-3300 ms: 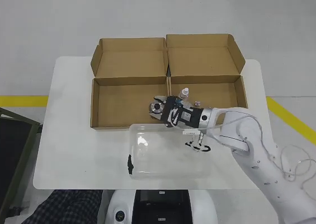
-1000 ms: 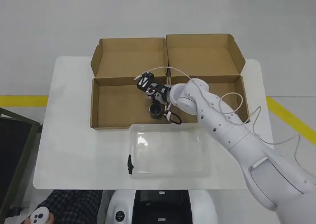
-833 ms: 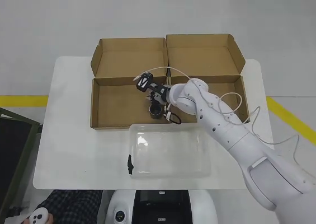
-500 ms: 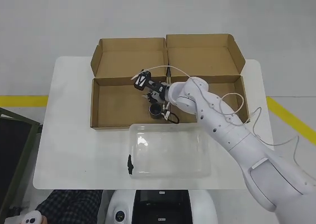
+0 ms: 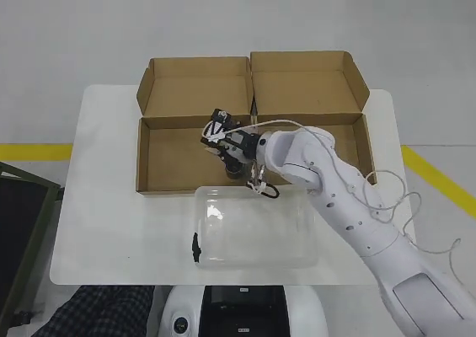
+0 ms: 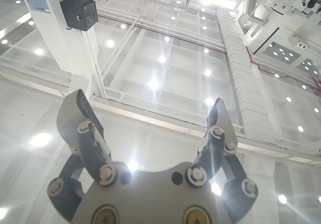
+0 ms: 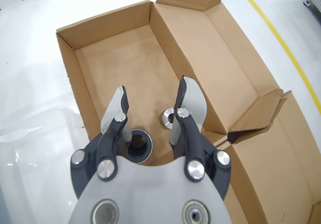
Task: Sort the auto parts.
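A dark ring (image 7: 139, 146) and a silver bushing (image 7: 168, 118) lie apart on the floor of an open cardboard box (image 7: 107, 31), just under the right gripper (image 7: 153, 89), one beside each finger base. Its fingers stand apart, holding nothing. A second box (image 7: 270, 139) adjoins alongside. The left gripper (image 6: 148, 99), likewise spread and empty, points at the ceiling.

The right arm (image 5: 339, 189) is white, smooth and round. A thin white cable (image 5: 263, 124) loops along it. The right gripper (image 7: 153, 89) has two grey fingers (image 7: 193, 99) with black ridged pads, black links, shiny round screws and a grey plate. The left gripper (image 6: 148, 99) looks the same.
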`<state>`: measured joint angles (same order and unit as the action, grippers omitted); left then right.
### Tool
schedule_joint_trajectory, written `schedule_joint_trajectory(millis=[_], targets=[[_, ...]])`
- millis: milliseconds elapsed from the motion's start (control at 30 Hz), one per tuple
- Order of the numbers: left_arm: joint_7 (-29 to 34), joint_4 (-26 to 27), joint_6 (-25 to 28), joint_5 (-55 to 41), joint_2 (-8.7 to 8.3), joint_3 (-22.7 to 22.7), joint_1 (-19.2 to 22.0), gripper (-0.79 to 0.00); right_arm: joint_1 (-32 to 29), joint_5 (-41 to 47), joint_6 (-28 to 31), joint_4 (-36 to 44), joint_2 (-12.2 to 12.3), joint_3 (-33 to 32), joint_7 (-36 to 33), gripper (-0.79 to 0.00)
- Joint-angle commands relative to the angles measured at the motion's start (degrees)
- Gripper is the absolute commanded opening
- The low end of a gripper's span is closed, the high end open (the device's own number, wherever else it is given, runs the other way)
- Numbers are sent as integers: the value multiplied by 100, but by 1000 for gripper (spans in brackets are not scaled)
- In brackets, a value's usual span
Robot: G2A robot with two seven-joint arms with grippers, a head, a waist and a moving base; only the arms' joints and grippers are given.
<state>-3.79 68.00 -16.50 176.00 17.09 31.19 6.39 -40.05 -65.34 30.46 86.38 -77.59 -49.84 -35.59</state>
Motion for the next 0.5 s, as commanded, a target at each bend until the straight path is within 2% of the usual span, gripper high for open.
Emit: schedule_joint_trajectory(millis=[0,67,200,233,400,467], targets=[[0,0,0,0,0,0,0,0,-304,-33,137,430,91,-264,66,-406],[0,0,0,0,0,0,0,0,-628,-145,255,850,186,-539,159,-394],[0,0,0,0,0,0,0,0,-1251,-258,471,1467,345,-1056,296,-265],[0,0,0,0,0,0,0,0,-1396,-265,527,1596,381,-1188,349,-188],[0,0,0,0,0,0,0,0,-2019,-279,804,2003,529,-1808,722,0],[0,0,0,0,0,0,0,0,-2277,-311,896,2104,584,-2072,938,0]])
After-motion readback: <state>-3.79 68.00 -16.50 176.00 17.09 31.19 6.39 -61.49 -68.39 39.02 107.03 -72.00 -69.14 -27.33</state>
